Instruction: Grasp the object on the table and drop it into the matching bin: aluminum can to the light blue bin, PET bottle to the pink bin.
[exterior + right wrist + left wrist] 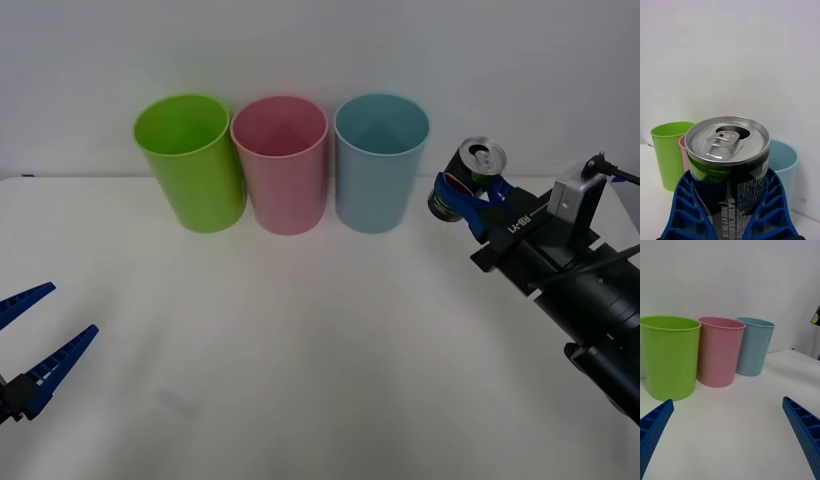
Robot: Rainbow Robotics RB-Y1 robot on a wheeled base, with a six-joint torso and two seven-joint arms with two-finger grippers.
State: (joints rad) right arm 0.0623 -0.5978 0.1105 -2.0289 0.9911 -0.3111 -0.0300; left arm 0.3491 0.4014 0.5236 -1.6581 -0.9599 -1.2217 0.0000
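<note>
Above the white table (300,350), at about 2 o'clock in the front view, the right gripper (470,200) holds the can (465,178) clamped between its blue ribbed fingers (685,210), lifted off the surface just beside the light blue bin (380,165) and near its rim height. The can's lower half is hidden by the fingers and cut off by the frame edge in the right wrist view; its small label print cannot be read. It is a smooth metal cylinder, dark label, silver top with pull-tab. Its long axis tilts, top leaning toward 1 o'clock in the front view. Three smooth, tapered plastic bins stand upright in a row at 12 o'clock: lime bin (190,160), pink bin (282,165), then light blue. At 8 o'clock the left gripper (30,335) waits low, fingers spread wide, holding nothing.
</note>
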